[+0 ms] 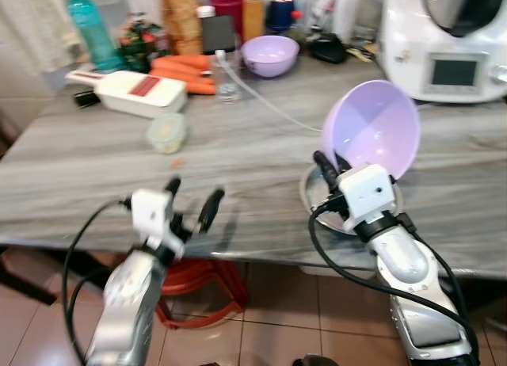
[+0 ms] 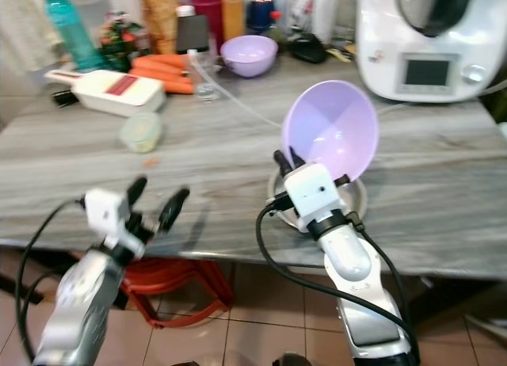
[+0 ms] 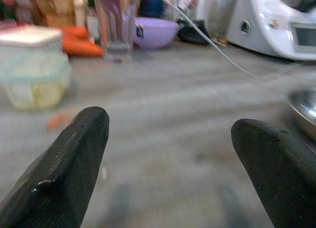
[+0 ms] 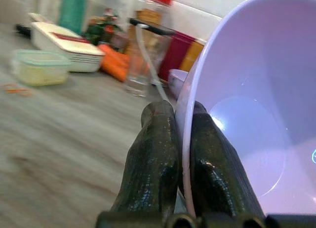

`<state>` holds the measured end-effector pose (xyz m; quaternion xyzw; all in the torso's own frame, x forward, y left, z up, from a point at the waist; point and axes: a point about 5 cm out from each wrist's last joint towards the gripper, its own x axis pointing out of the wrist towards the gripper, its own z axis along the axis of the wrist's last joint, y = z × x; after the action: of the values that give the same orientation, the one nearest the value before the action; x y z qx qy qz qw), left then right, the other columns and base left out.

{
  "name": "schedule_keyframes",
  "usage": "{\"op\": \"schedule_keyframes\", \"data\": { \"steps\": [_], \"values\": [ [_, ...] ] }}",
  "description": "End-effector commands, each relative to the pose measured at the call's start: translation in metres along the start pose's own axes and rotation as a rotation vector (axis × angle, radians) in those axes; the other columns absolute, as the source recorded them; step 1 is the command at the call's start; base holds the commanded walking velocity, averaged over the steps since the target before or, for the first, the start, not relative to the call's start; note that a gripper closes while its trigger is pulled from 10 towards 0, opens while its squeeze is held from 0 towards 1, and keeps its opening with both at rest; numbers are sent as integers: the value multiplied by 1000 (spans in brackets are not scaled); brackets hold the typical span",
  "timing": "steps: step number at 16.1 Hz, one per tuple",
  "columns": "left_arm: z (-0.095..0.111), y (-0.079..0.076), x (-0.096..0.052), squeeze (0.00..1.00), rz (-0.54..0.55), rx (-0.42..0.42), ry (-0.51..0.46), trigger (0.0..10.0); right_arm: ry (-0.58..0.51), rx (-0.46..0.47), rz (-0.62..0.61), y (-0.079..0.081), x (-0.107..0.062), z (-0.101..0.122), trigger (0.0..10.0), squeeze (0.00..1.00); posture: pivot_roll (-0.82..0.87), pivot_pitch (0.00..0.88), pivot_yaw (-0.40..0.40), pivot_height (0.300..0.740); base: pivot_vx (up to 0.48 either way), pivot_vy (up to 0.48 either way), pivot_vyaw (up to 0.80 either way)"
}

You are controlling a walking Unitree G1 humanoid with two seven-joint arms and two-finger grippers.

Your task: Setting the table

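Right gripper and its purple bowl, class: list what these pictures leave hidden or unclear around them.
- Metal dish: mostly covered by the purple bowl and right gripper in the eye views.
- White appliance: cut off by the top edge.
- Small lidded container: contents too blurred to tell.
- Left gripper: open, holding nothing.

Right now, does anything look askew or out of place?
The lilac bowl is tipped on edge, its rim pinched by the right gripper above a steel dish. An orange scrap lies loose on the table.
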<state>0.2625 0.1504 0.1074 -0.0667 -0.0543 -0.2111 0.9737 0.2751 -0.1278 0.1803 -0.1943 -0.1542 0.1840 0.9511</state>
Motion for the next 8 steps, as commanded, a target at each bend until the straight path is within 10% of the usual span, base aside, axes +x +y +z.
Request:
{"op": "schedule_keyframes", "data": {
  "steps": [1, 8],
  "values": [
    [6, -7, -1, 0, -71, -20, -9, 10000, -1, -11, 21, 0, 1, 1, 10000, 0, -102, 122, 80, 740, 0, 0, 0],
    [10, -17, -12, 0, -279, -35, 53, 10000, 87, 28, 228, 1, 19, -18, 10000, 0, -99, 130, 83, 740, 0, 0, 0]
  ]
}}
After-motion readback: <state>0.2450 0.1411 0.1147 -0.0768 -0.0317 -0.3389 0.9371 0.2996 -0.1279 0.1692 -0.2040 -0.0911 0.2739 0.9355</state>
